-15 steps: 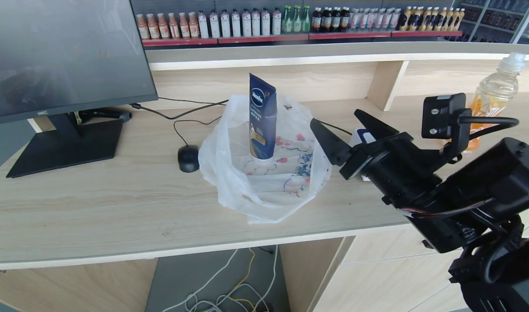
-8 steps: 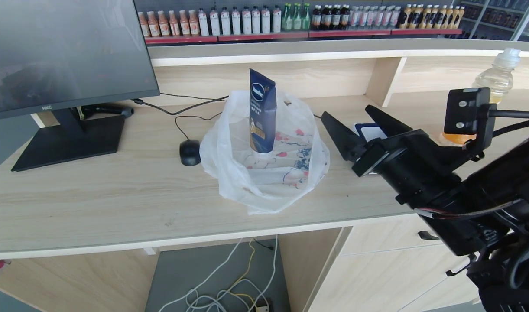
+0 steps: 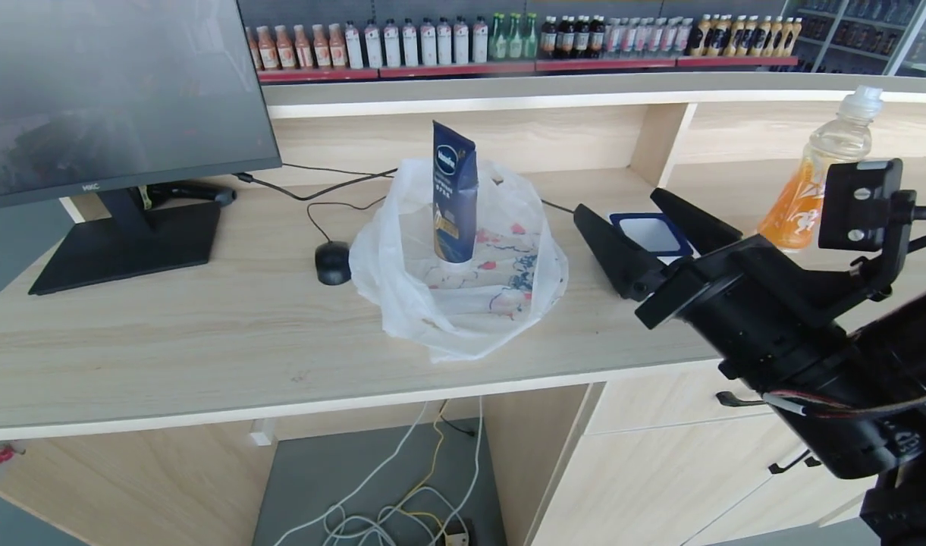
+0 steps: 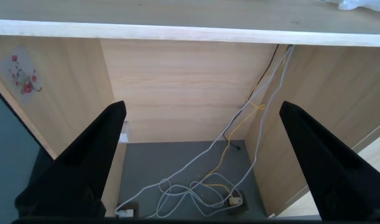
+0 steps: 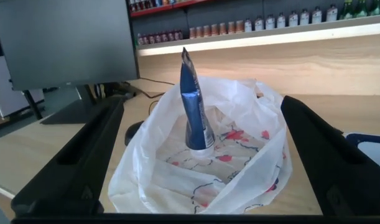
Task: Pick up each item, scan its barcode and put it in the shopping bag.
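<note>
A white plastic shopping bag [image 3: 463, 303] sits open in the middle of the counter, with a dark blue tube [image 3: 453, 201] standing upright inside it. My right gripper [image 3: 648, 227] hovers open and empty just right of the bag. Behind its fingers a small blue-and-white item [image 3: 652, 233] stands on the counter. An orange drink bottle [image 3: 811, 182] stands at the far right. In the right wrist view the bag [image 5: 239, 180] and tube [image 5: 193, 109] lie ahead of the open right gripper [image 5: 202, 155]. My left gripper [image 4: 202, 168] hangs open at the counter's front edge.
A monitor [image 3: 114, 91] on a black stand fills the counter's left, with a handheld scanner [image 3: 182, 196] behind the stand and a black mouse [image 3: 331, 262] beside the bag. A raised wooden ledge [image 3: 508, 98] runs along the back. Cables [image 4: 208, 180] lie under the counter.
The head view has shifted. My right gripper, still open, has drawn back to the right, off the bag's right edge. The tube and bag stay put.
</note>
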Robot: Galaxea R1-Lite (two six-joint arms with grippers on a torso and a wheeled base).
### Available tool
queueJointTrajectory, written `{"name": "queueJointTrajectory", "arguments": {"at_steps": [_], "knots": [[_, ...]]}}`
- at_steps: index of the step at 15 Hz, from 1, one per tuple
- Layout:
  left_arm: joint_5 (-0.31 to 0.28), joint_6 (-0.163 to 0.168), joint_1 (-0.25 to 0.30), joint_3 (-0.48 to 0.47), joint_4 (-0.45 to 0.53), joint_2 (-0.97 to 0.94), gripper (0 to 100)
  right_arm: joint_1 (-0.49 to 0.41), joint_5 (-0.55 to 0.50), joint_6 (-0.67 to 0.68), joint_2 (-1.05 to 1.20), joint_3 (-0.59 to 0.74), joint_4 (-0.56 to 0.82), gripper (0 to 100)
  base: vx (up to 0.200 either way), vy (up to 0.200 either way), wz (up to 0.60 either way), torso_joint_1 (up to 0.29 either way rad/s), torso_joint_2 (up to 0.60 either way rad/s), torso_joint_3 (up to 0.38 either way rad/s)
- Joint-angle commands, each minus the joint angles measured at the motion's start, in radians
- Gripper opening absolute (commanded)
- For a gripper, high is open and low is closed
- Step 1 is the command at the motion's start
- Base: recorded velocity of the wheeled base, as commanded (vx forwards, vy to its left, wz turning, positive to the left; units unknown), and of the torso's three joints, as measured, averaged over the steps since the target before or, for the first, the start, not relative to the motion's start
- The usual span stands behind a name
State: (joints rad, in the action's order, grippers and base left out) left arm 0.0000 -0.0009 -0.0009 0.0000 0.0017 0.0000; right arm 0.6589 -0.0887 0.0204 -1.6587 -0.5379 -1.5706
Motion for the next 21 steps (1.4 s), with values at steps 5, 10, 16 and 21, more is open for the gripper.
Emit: {"name": "queueJointTrajectory", "arguments": {"at_steps": [5, 10, 16, 21], "knots": [[0.0, -0.001, 0.001, 0.0, 0.0, 0.0, 100, 0.002, 0.0, 0.0, -0.007, 0.001, 0.0, 100, 0.0, -0.2, 0.0, 0.004, 0.0, 0.002], [0.0, -0.001, 0.001, 0.0, 0.0, 0.0, 100, 0.002, 0.0, 0.0, 0.0, 0.006, 0.0, 100, 0.0, -0.2, 0.0, 0.005, 0.0, 0.002], [0.0, -0.001, 0.001, 0.0, 0.0, 0.0, 100, 0.002, 0.0, -0.002, -0.001, 0.015, 0.0, 100, 0.0, -0.2, 0.0, 0.002, 0.0, 0.001], [0.0, -0.004, 0.001, 0.0, 0.0, 0.0, 100, 0.005, 0.0, -0.004, -0.018, 0.027, 0.0, 100, 0.0, -0.2, 0.0, 0.003, 0.0, 0.0]]}}
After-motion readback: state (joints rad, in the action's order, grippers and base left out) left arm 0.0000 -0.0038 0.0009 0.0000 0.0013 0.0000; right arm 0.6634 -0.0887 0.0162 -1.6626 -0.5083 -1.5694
